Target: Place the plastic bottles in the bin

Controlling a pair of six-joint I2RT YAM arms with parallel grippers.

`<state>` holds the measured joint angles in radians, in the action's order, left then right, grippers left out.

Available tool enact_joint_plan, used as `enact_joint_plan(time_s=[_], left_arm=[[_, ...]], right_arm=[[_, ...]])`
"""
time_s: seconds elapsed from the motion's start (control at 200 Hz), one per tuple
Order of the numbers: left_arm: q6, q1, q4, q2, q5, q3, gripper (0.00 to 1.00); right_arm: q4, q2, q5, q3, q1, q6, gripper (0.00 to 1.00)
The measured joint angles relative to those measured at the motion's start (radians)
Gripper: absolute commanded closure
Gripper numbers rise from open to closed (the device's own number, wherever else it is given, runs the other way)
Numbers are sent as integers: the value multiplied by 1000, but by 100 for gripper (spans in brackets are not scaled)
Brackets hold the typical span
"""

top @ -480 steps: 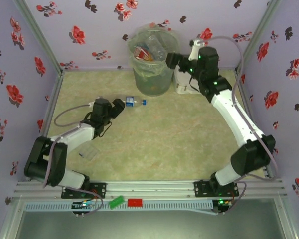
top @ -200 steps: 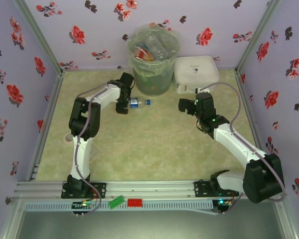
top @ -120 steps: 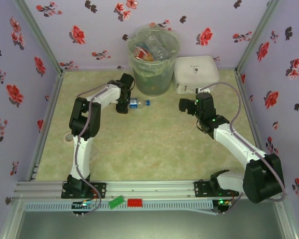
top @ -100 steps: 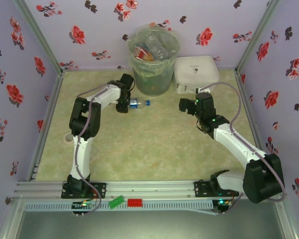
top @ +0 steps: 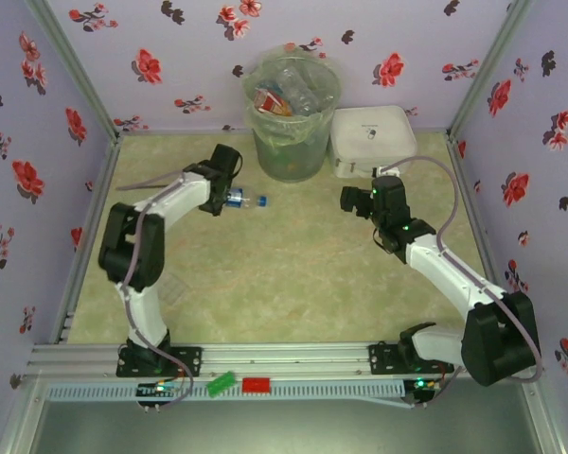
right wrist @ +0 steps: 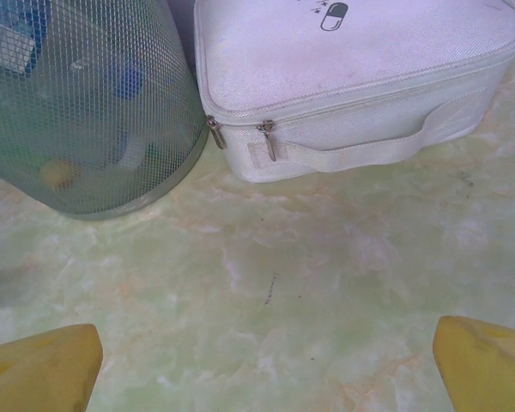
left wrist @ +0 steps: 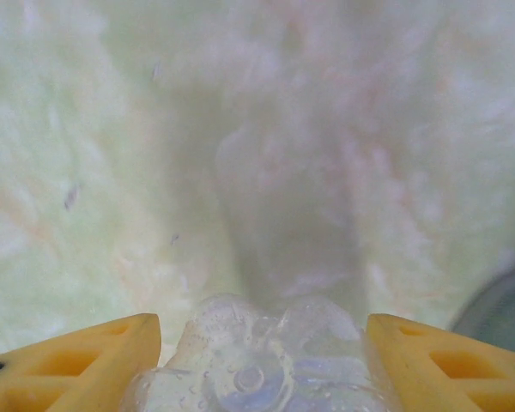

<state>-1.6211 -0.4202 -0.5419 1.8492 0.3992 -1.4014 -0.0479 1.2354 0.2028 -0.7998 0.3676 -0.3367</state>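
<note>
While my left gripper (top: 226, 197), stretched out to the frame's upper left, clamps a crinkled clear plastic bottle (top: 243, 200), my right gripper (top: 346, 200) hangs centre-right, yellow fingers apart.

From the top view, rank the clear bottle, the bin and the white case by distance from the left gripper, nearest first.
1. Clear bottle, in the left gripper's grasp.
2. Bin, behind and to the right.
3. White case, farther right, beside the bin.
</note>
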Motion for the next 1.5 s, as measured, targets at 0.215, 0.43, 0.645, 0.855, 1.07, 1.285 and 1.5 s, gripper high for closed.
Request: enact_joint_plan(time_s=[0.215,0.43,0.645,0.855,1.07,1.285,1.5], left_arm=[[320,5,159,-267,104,89,40],[613,-13,332,-410,133,134,42],[845,-71,460,-364,87,-8,43],[1017,-113,541,-163,-40,-354,44],[1132,-140,557,109,-154,-712,45],[1233,-159,525,360,-185,-994,47],[1312,-164,496,453,-167,-1045,46]], right_arm=[[30,51,-34,0,0,-33,0],[78,123,-110,9,0,-97,0],[81,162,-161,9,0,-148,0],[66,142,-166,9,0,-170,0],[50,57,-157,11,0,-172,1],[39,-34,-130,47,0,-172,0],[5,-79,-100,68,0,-167,0]])
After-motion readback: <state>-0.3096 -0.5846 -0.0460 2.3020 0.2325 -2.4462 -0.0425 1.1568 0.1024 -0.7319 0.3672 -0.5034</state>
